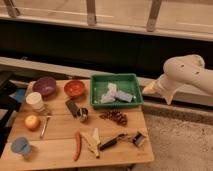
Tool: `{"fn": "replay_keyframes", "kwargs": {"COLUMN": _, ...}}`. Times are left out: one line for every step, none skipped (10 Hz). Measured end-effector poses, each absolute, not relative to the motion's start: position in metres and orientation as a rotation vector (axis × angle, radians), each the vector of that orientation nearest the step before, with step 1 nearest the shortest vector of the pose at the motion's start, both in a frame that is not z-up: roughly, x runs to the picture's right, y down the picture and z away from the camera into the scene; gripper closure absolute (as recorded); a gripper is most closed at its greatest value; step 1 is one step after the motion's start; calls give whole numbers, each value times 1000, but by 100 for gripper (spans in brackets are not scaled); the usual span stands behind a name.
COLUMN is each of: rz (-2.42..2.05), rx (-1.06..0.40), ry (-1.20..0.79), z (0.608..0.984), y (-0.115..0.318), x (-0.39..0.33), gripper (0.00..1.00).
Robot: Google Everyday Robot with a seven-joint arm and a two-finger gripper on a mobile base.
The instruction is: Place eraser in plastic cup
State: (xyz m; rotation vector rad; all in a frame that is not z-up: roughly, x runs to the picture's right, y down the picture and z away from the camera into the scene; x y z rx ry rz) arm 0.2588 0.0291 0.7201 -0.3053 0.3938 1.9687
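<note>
1 gripper [149,89], open, hangs beside green tray [116,76], well apart from eraser [72,107] and plastic cup [20,146].

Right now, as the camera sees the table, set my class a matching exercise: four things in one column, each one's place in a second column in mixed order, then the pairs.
Things
1. eraser
2. plastic cup
3. purple bowl
4. gripper

Places
A. front left corner of the table
B. off the table, past its right edge, beside the green tray
C. back left part of the table
D. middle of the table, beside the small metal cup

Pairs: 1-D, 2-A, 3-C, 4-B
</note>
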Motion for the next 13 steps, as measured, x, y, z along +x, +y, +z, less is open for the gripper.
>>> {"fn": "replay_keyframes", "kwargs": {"rz": 1906, "rx": -303, "ry": 364, "z": 718, "y": 20, "x": 239, "gripper": 20}}
{"fn": "replay_keyframes", "kwargs": {"rz": 1834, "rx": -310, "ry": 329, "z": 715, "y": 9, "x": 215, "gripper": 20}}
{"fn": "replay_keyframes", "kwargs": {"rz": 1758, "rx": -329, "ry": 291, "z": 711, "y": 2, "x": 194, "gripper": 20}}
{"fn": "replay_keyframes", "kwargs": {"rz": 1693, "rx": -360, "ry": 250, "z": 705, "y": 2, "x": 177, "gripper": 20}}
{"fn": "replay_keyframes", "kwargs": {"rz": 1644, "rx": -379, "ry": 213, "z": 698, "y": 3, "x": 164, "gripper": 20}}
{"fn": "replay_keyframes", "kwargs": {"rz": 1629, "rx": -385, "ry": 201, "z": 696, "y": 3, "x": 159, "gripper": 20}}
{"fn": "replay_keyframes", "kwargs": {"rz": 1625, "rx": -388, "ry": 197, "z": 696, "y": 3, "x": 156, "gripper": 20}}
{"fn": "replay_keyframes", "kwargs": {"rz": 1626, "rx": -388, "ry": 197, "z": 696, "y": 2, "x": 156, "gripper": 20}}
{"fn": "replay_keyframes", "kwargs": {"rz": 1627, "rx": -386, "ry": 195, "z": 696, "y": 2, "x": 156, "gripper": 20}}
{"fn": "replay_keyframes", "kwargs": {"rz": 1617, "rx": -385, "ry": 184, "z": 696, "y": 0, "x": 155, "gripper": 20}}
{"fn": "replay_keyframes", "kwargs": {"rz": 1601, "rx": -384, "ry": 174, "z": 696, "y": -2, "x": 152, "gripper": 20}}
{"fn": "replay_keyframes", "kwargs": {"rz": 1569, "rx": -384, "ry": 156, "z": 699, "y": -7, "x": 138, "gripper": 20}}
{"fn": "replay_keyframes", "kwargs": {"rz": 1542, "rx": -387, "ry": 139, "z": 702, "y": -13, "x": 122, "gripper": 20}}
